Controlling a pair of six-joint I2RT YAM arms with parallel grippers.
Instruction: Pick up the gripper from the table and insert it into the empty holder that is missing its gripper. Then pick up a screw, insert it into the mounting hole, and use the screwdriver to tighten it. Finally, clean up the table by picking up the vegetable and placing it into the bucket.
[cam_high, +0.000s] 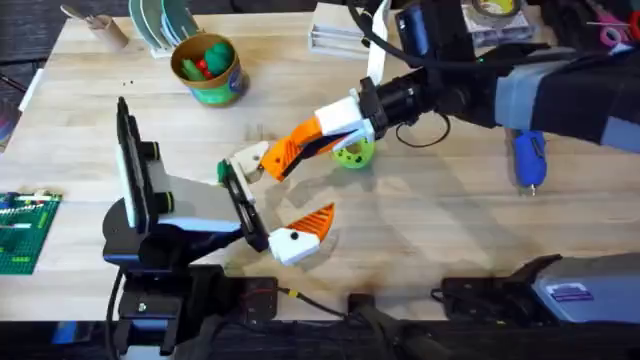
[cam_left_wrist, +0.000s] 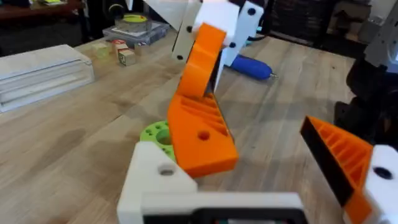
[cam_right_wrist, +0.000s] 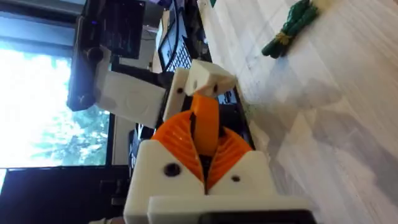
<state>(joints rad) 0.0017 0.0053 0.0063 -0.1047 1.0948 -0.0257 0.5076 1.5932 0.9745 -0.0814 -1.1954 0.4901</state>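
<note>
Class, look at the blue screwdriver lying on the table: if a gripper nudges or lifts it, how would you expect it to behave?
The screwdriver is a stubby cylinder lying on its side on the table, so a sideways nudge would probably roll it. It looks rigid, unlikely to flex. Its smooth casing may slip between narrow fingers.

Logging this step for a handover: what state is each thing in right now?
gripper: pinched by the right gripper, pressed against the holder, its screw hole empty
holder: no screw in it
left gripper: open
screwdriver: lying on the table, untouched
vegetable: lying on the table
bucket: upright, red and green items inside
</note>
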